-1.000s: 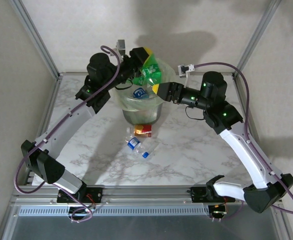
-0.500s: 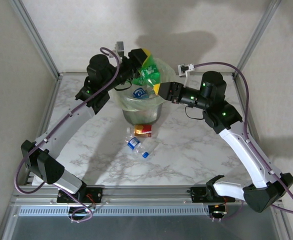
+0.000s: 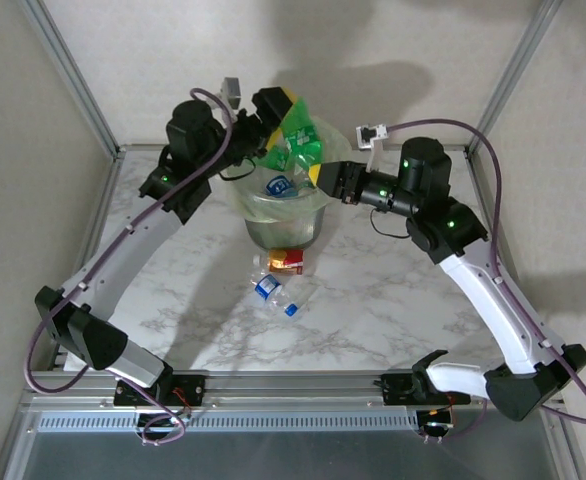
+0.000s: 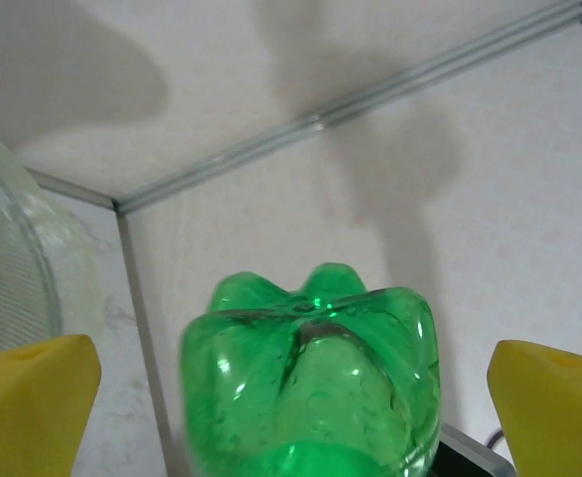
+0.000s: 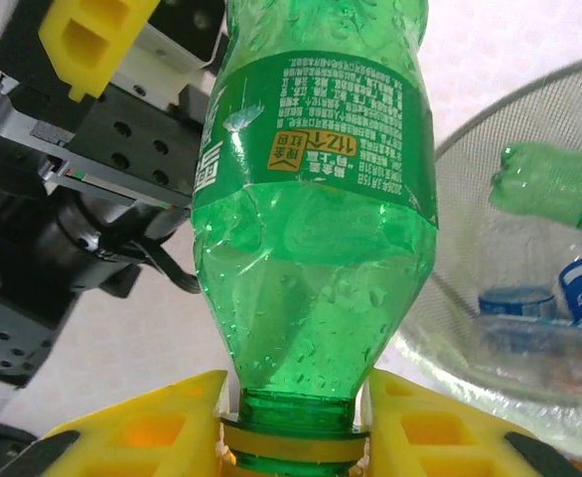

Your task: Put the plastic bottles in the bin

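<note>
Mid-air handover over the bin (image 3: pixel 283 232), which stands near the far edge of the tabletop (image 3: pixel 393 300), about midway along it. The right end effector (image 5: pixel 296 419) is clamped on the neck of a green bottle (image 5: pixel 316 229), just above its yellow cap ring. The left end effector (image 3: pixel 285 112) is spread wide: in the left wrist view both yellow fingers (image 4: pixel 33 402) stand clear of the bottle base, with gaps on either side. The bottle hangs above the far part of the bin rim, tilted, not down inside it.

Risks:
- Neck-only hold. The body is long, with liquid drops inside, so it can swing or rotate in the pads if the arm moves fast.
- The bottle base sits between the left fingers. If the left arm backs off at an angle, a finger may clip the base and knock the bottle loose.
- The release point looks close to the rim and the liner fold. Letting go here, the bottle may hit the rim, bounce and land on the tabletop by the far edge.
- The bin already holds another green bottle (image 5: pixel 554 184) and blue-labelled ones, so a dropped bottle could roll off the pile.

Left to do, I judge: a red-labelled bottle (image 3: pixel 287 260) and a clear blue-labelled bottle (image 3: pixel 269 288) lie on the tabletop just on the near side of the bin.
</note>
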{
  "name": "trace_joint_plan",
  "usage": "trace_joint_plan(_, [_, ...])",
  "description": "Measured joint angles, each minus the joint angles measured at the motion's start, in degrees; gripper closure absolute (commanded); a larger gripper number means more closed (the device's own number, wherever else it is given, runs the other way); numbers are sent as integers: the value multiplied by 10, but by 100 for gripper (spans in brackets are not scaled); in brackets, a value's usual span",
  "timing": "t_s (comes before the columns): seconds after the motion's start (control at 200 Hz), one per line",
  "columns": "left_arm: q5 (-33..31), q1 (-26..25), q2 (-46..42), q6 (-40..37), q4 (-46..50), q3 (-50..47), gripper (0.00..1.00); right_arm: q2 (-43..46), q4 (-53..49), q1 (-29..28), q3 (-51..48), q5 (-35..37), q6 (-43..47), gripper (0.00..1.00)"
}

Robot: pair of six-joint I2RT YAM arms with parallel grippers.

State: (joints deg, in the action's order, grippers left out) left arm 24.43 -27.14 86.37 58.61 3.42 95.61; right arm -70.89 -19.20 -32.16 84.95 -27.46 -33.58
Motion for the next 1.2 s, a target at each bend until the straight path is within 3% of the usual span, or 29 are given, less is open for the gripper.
trace_joint_plan(0.23, [-96,59,-101,-80,111,-1,0,-64,-85,-19,114,74,90,67])
trace_joint_plan(0.476, [-170,70,-223,-144,187,-67,0,-164,-179,-80,197,202,206,68])
trace_joint_plan(0.711, [-200,73,-247,-150,227,-156,0,-240,-224,-119,221,276,273,67])
trace_joint_plan(0.806, [-202,73,-249,-143,235,-188,1,-250,-228,-120,221,291,284,54])
trace_joint_plan(0.871, [-202,73,-255,-134,235,-210,0,-252,-229,-120,221,300,290,35])
trace_joint_plan(0.921, [-202,73,-260,-127,234,-224,0,-252,-229,-120,221,305,292,27])
trace_joint_plan(1.001, [-202,73,-268,-119,234,-244,0,-252,-229,-120,221,311,296,22])
trace_joint_plan(1.197, [-195,73,-277,-99,229,-271,2,-252,-228,-120,221,328,293,20])
